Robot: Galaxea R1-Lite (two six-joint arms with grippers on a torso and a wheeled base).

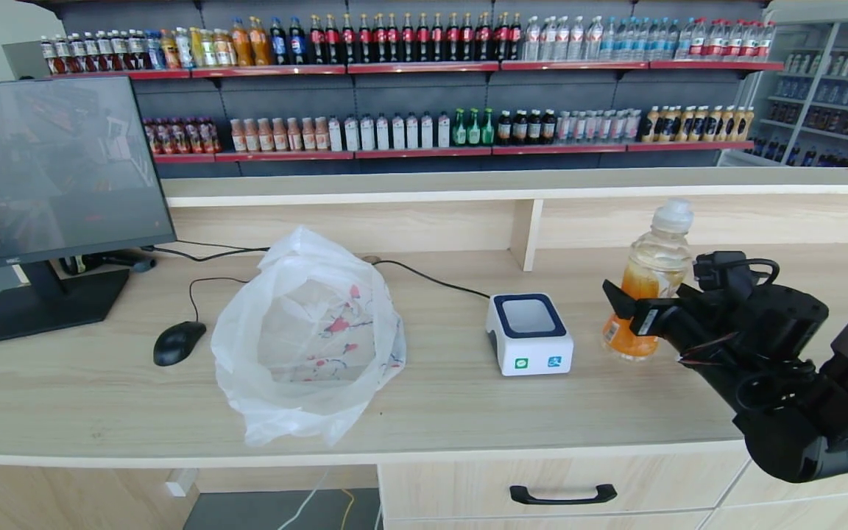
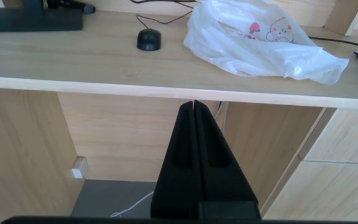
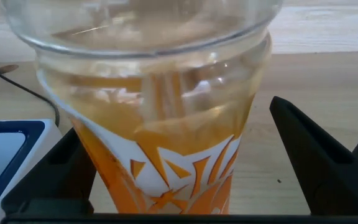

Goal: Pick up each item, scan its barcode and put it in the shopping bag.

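The orange drink bottle (image 1: 656, 258) stands upright toward the counter's (image 1: 468, 397) right end, just right of the scanner (image 1: 528, 333), the right gripper (image 1: 645, 305) spread around its lower half, while the left gripper (image 2: 194, 109) is held clenched short of the front edge.

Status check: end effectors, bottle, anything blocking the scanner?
Left end effector shut, in front of light wooden counter edge. Right end effector open, straddling upright clear plastic orange-labelled bottle. White box scanner beside it, nothing between.
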